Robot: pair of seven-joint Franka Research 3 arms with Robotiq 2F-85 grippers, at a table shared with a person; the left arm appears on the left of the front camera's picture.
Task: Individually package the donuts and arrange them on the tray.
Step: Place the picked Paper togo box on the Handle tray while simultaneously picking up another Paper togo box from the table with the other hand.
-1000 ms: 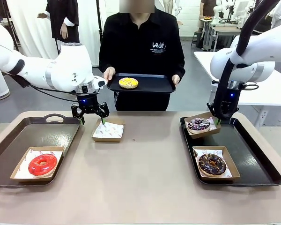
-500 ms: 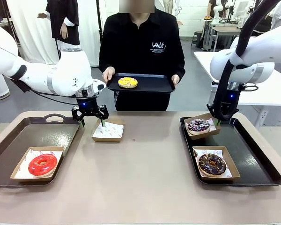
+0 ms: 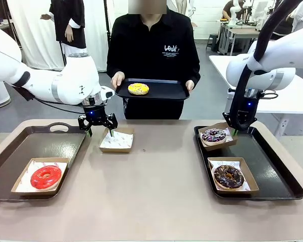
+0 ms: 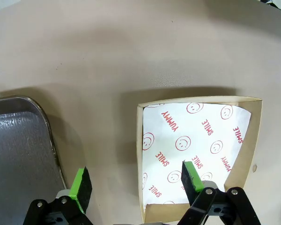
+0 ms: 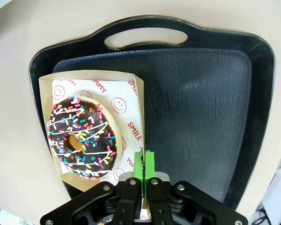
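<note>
1. Change over the last second: very little. Left gripper (image 3: 97, 124) dipped a trifle toward the empty box (image 3: 116, 140); everything else sits as before.
2. Left gripper, fingers: spread wide, holding nothing. In the left wrist view one green pad (image 4: 192, 175) hangs over the box's printed paper, the other outside the box wall, so the wall lies between them.
3. Right gripper (image 3: 236, 129), fingers: closed tight, pads together at the edge of the box carrying the purple-white sprinkled donut (image 3: 213, 134), at the far-left corner of the right tray (image 3: 272, 171).
4. Boxed and already placed: red donut (image 3: 45, 177) on the left tray (image 3: 50, 143); chocolate donut (image 3: 228, 176) on the right tray.
5. Unboxed: yellow donut (image 3: 138, 88), lying on the small black tray (image 3: 166, 91) held by the person at the far side, well apart from both grippers.
6. Reading for the task: three of four packaged. The last box is empty and waiting, and the final placement of the purple-white donut's box looks unfinished.
7. Hard to make out: whether the right pads pinch cardboard wall, paper liner or both; whether that tilted box rests on the tray rim or hangs clear; whether the left pad touches the paper.
</note>
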